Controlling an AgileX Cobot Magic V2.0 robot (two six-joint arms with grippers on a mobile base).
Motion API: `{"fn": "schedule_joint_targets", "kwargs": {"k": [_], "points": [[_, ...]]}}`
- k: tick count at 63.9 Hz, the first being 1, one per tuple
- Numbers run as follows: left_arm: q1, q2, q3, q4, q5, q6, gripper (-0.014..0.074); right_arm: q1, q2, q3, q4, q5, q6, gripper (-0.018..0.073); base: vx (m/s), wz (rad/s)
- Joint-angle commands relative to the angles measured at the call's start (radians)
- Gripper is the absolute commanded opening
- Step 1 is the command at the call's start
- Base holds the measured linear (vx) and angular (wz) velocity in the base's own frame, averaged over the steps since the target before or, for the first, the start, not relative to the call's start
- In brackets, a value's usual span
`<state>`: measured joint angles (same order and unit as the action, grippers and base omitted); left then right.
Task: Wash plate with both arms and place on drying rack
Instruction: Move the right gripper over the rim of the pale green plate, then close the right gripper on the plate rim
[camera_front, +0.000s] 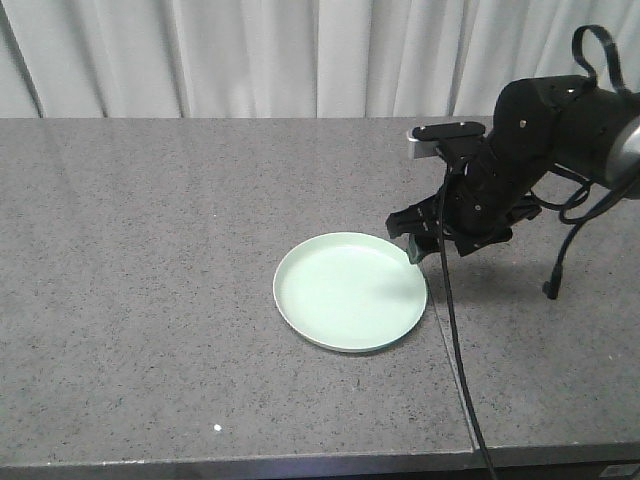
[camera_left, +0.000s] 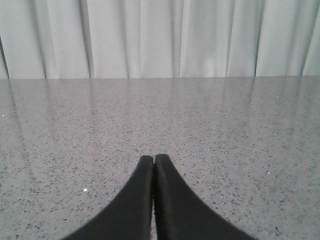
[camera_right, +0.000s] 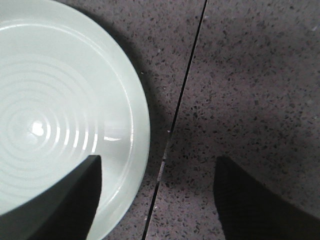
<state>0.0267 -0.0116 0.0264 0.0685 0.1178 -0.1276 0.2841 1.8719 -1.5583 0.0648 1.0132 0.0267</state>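
One plate on counter; right gripper (jaws apart) straddles rim.

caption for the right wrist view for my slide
Open right gripper hovers astride the rim of the mint-green plate on a speckled grey counter

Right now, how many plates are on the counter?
1. The plate lies flat on the grey counter, beside its seam, with the open right gripper straddling its rim. No other shows, though parts of the counter are out of view.
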Motion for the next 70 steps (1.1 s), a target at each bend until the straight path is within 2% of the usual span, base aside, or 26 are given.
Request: {"fn": "schedule_joint_targets", "kwargs": {"k": [1,18,49,57,70], "points": [[0.001,-0.015,0.022,-0.004,-0.073,-0.01,-0.0006,0.0,-0.007,-0.064,-0.004,0.025,0.002,0.0473,0.0,0.0],[0.001,-0.015,0.022,-0.004,-0.073,-0.01,-0.0006,0.0,0.074,-0.129,-0.005,0.113,-0.006,0.0442,0.0,0.0],[0.001,-0.015,0.022,-0.004,-0.073,-0.01,-0.0006,0.0,0.117,-0.158,-0.004,0.132,-0.007,0.041,0.0,0.0],[0.001,-0.015,0.022,-0.004,-0.073,-0.01,-0.0006,0.0,0.117,-0.158,-0.008,0.131,-0.008,0.0322,0.0,0.0],[0.001,-0.015,0.022,-0.004,-0.073,-0.01,-0.0006,0.0,0.117,-0.158,-0.008,0.135,-0.019,0.0085,0.0,0.0]]}}
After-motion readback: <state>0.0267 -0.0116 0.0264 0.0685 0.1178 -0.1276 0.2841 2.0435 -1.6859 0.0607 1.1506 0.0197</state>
